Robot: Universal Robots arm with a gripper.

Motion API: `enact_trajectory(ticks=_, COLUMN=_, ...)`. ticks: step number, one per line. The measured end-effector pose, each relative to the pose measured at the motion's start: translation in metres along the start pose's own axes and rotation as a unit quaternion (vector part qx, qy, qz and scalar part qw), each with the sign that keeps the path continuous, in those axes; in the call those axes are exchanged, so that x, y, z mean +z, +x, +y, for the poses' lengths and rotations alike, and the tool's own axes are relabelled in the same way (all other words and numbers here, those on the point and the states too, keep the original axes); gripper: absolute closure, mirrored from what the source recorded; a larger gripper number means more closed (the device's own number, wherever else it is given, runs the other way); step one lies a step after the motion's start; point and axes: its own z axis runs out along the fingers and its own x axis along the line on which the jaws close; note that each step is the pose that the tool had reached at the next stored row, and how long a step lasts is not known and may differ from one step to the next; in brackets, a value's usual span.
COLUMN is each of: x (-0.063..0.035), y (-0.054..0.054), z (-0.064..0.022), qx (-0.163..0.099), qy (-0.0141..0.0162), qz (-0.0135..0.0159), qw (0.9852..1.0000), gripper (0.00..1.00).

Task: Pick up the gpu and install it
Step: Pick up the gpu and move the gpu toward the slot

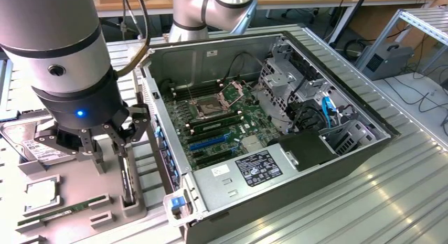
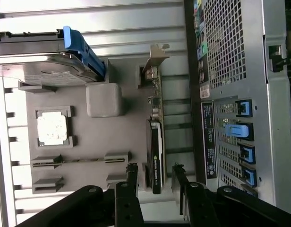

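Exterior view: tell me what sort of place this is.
Likely a robotics lab set up for computer assembly: an open grey metal computer case, a grey parts tray, and a silver-and-black robot arm.

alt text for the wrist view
The open claw straddles the gpu, which stands on edge in a grey tray. A hard drive and cpu lie nearby; the pc case is alongside.

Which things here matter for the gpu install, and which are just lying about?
Job: gpu; gripper straddling it; open computer case.
Lying about: hard drive; processor; memory stick.
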Motion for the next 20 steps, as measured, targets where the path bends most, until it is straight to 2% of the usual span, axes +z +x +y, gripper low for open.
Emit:
enact_trajectory(ticks=6, x=0.0127, y=0.000, z=-0.0006, qx=0.000, qy=0.0000, qz=0.0000, qw=1.0000, gripper=0.58)
enact_trajectory(ticks=9, x=0.0196, y=-0.005, z=-0.0005, qx=0.000, qy=0.0000, qz=0.0006, qw=1.0000, gripper=0.58)
enact_trajectory(ticks=13, x=0.0267, y=-0.005, z=-0.0004, qx=0.000, qy=0.0001, qz=0.0013, qw=1.0000, gripper=0.58)
enact_trajectory(ticks=17, x=0.0433, y=-0.005, z=0.0008, qx=0.000, qy=0.0003, qz=0.0034, qw=1.0000, gripper=0.58)
enact_trajectory(ticks=20, x=0.0458, y=-0.005, z=0.0016, qx=0.000, qy=0.0004, qz=0.0037, qw=1.0000, gripper=0.58)
